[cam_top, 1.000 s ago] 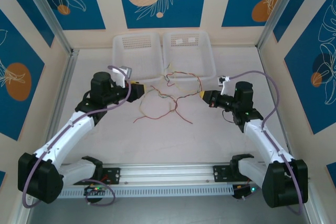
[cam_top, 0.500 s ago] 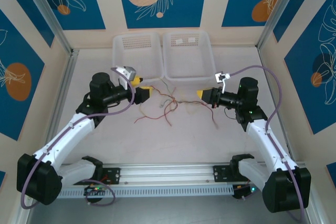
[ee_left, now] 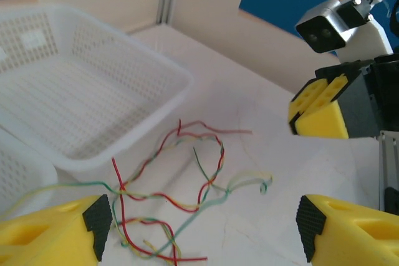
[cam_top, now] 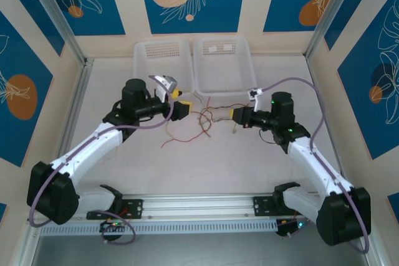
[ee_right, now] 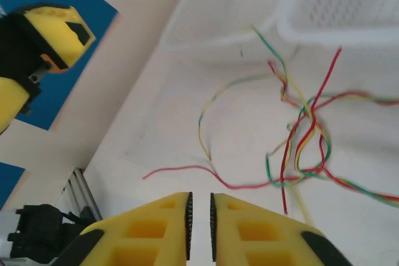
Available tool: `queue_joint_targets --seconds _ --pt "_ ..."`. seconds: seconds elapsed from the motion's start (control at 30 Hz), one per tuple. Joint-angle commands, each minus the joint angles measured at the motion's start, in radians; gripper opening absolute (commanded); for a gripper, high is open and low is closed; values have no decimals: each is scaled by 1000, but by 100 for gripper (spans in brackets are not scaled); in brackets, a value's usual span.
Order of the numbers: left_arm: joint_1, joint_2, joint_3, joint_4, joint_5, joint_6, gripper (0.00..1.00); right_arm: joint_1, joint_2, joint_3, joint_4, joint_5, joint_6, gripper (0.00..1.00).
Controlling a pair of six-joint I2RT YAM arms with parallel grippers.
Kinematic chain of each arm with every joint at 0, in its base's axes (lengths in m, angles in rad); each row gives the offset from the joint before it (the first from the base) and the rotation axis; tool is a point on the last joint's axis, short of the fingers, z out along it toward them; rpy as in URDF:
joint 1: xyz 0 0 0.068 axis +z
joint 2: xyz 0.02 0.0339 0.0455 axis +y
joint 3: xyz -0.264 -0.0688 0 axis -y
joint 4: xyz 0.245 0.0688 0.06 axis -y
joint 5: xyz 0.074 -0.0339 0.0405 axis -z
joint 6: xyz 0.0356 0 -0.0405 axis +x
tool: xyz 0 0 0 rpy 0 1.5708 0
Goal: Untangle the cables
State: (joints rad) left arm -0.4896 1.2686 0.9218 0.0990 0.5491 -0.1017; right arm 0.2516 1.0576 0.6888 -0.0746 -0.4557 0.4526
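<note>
Top external, baskets (cam_top: 219, 91) just behind tangled cables (cam_top: 203, 119)

Cables (cam_top: 203, 119) on table (cam_top: 206, 166) btwn L gripper (cam_top: 181, 103) & R gripper (cam_top: 235, 114), just in front of baskets (cam_top: 142, 60).

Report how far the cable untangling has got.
Done: nothing that shows; the cables lie as one crossed knot on the table between the arms, with red, yellow and green strands interwoven. In hand: nothing is gripped. The left gripper stands wide open over the knot; the right gripper has its jaws narrowly apart with nothing between them. Left: grip single strands and pull every wire free.
</note>
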Motion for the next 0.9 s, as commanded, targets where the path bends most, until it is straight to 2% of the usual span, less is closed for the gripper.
queue_joint_targets --seconds 0.0,0.07,0.23,0.43,0.53,0.6,0.63,0.73,0.8,0.87 --pt "-23 35 -31 0 -19 1 79 83 53 32 -109 163 -26 41" --pt "-27 54 -37 10 -37 -13 79 98 98 52 -114 191 -16 49" --pt "-31 97 -33 10 -55 -15 78 194 197 171 -212 364 -114 52" --pt "-32 148 -30 35 -103 -56 78 207 278 219 -187 382 -187 53" --pt "-39 221 31 11 -111 -99 81 225 357 239 -238 426 -213 53" --pt "-53 286 75 -5 -116 -120 81 247 374 202 -195 440 -223 52" --pt "-56 317 88 -2 -133 -138 82 258 375 185 -179 449 -225 50" --pt "-59 432 177 -46 -139 -209 83 294 371 153 -153 500 -227 23" --pt "-65 486 207 -25 -148 -255 84 317 358 136 -147 523 -232 9" --pt "-65 530 244 -47 -192 -294 86 339 331 112 -127 528 -243 5"
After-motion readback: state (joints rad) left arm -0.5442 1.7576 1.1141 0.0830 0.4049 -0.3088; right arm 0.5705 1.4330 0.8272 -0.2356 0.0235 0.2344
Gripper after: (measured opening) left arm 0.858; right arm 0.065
